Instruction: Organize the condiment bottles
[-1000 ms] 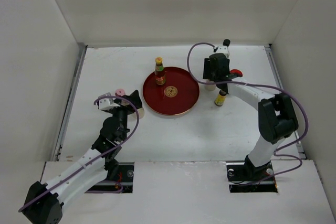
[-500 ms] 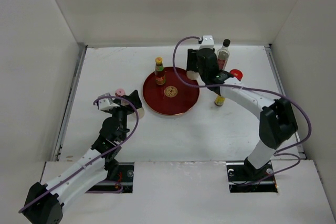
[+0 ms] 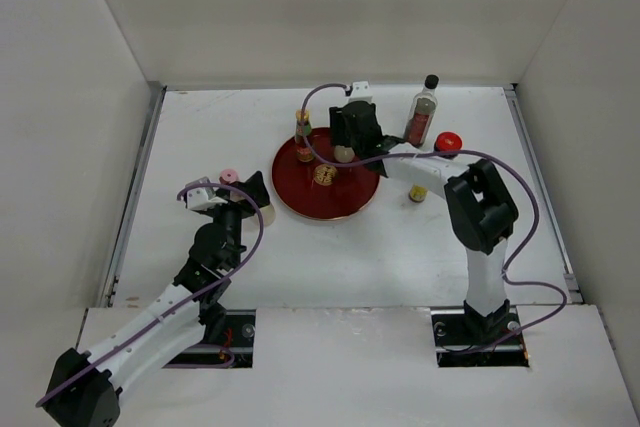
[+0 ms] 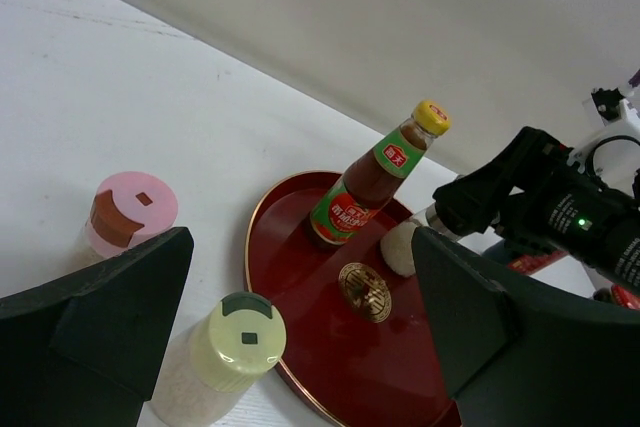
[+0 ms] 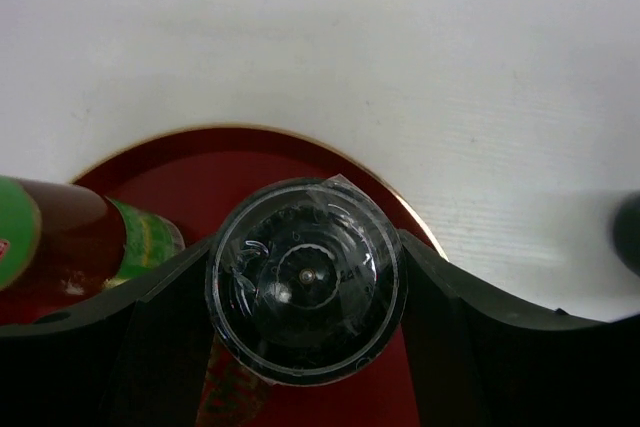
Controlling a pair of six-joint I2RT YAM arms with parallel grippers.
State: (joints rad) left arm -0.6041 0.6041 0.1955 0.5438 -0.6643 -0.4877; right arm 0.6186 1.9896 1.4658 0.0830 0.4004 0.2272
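My right gripper [image 3: 346, 143] is shut on a grinder jar [image 5: 305, 277] with a clear lid over a dark top and pale contents [image 4: 400, 247]. It holds the jar low over the far side of the round red tray [image 3: 345, 197]. A yellow-capped sauce bottle [image 3: 303, 137] stands upright on the tray just left of the jar. My left gripper [image 3: 240, 195] is open beside the tray's left rim. A pink-topped shaker [image 4: 130, 212] and a cream-topped shaker [image 4: 235, 337] stand on the table below its fingers [image 4: 100, 327].
A tall clear black-capped bottle [image 3: 422, 112] and a red-capped jar [image 3: 448, 141] stand at the back right. A second yellow-capped bottle [image 3: 418, 192] stands behind the right forearm. White walls close in the table on three sides.
The right arm has swung left from the back right corner, carrying the jar over the red tray. The tall bottle it was hiding now shows. The left arm has not moved.
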